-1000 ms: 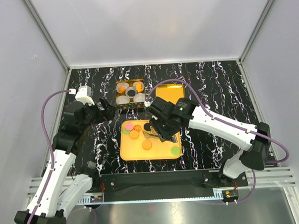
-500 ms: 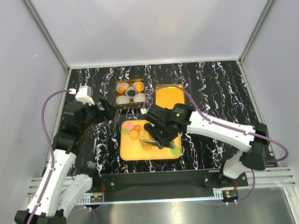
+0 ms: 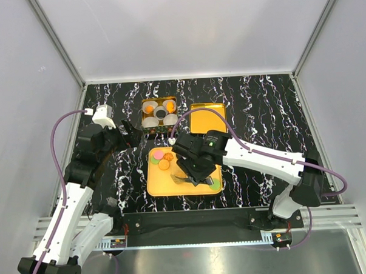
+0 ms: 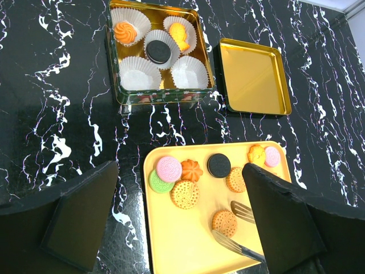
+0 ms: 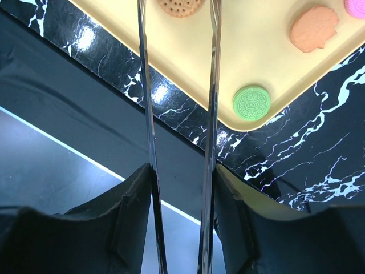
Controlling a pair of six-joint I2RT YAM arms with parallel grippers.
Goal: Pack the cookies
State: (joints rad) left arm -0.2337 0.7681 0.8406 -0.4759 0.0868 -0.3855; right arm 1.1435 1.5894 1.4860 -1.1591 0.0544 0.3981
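At left-centre of the top view the left gripper [image 3: 129, 131] stands spread wide and empty, the cookies [image 4: 185, 194] lie on the yellow tray [image 4: 171, 242] at centre with three more in the tin [image 4: 159, 97] above, and the right gripper [image 3: 194, 173] over that tray clasps metal tongs [image 5: 212, 85].

A black counter [image 4: 57, 114] veined with white marbling sits inside plain white walls [image 3: 21, 59]. Toward its far edge, left of centre, stands an open square gold tin [image 4: 162, 96] with a patterned outer wall. Five white crinkled paper cups [image 4: 140, 73] fill the tin, one in each corner and one in the middle. Just to the right of the tin, not touching it, its gold lid [image 4: 254, 77] lies with the inside facing up. A rectangular yellow tray [image 4: 182, 240] rests nearer the counter's near edge, about centre. The two thin prongs of metal tongs [image 4: 242, 210] reach over the tray's near right part.
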